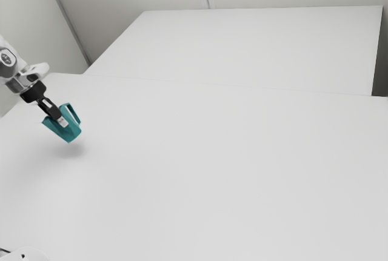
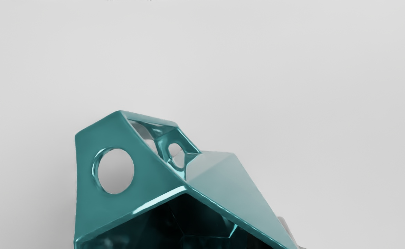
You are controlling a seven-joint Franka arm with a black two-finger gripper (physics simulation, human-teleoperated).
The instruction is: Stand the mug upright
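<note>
The mug (image 1: 71,131) is over the far-left part of the table (image 1: 212,164) in the exterior view, tilted, its mouth toward the claw (image 1: 61,120) and its base slanting down toward the exterior view's right. Its shadow (image 1: 75,151) lies apart below it, so it is off the surface, and the claw looks to be holding it; in the wrist view 1 fingertip (image 2: 283,223) sits just beside its wall, but exactly how the other bears on it I cannot tell. The main risk, I judge, is letting go at this slant: the mug would land on 1 edge of its base and topple onto its side. Lowering it without levelling it would press that edge down first, and the push could twist the mug between the fingers or make it slip. The faceted, glossy walls may give the fingers only a small flat patch, so a fast wrist turn could swing it round. The handle (image 1: 76,114), on the right side, might also pull it off balance if the base is not flat when it is freed.
</note>
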